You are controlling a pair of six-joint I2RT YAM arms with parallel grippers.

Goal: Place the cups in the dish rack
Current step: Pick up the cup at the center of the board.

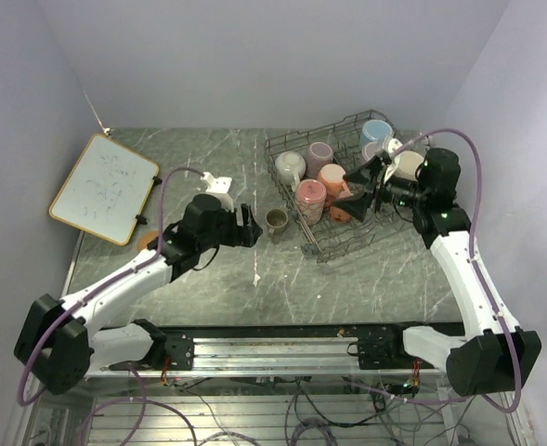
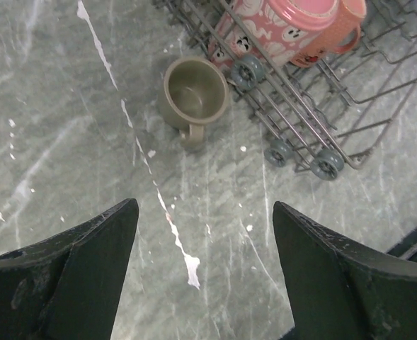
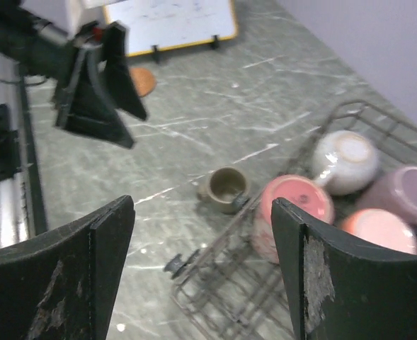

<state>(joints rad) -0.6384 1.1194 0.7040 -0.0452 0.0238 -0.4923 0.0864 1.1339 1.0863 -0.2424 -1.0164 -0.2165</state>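
Note:
The grey wire dish rack [image 1: 366, 237] stands at the back right and holds several cups: light blue [image 1: 377, 133], mauve [image 1: 320, 153], cream [image 1: 290, 166], peach [image 1: 333, 177] and pink floral [image 1: 310, 196]. A small olive-brown cup [image 1: 276, 220] stands upright on the table just left of the rack's near corner. My left gripper [image 1: 248, 226] hovers left of it, open and empty; in the left wrist view the olive cup [image 2: 194, 92] lies ahead of the left gripper [image 2: 204, 207]. My right gripper [image 1: 358, 193] hangs open over the rack, with nothing between its fingers [image 3: 102, 255].
A wood-framed whiteboard [image 1: 103, 188] leans at the far left, with a round cork coaster [image 1: 146, 240] in front of it. The rack's small wheels [image 2: 327, 164] rest on the marble table [image 1: 254, 297]. Walls close in behind and on both sides.

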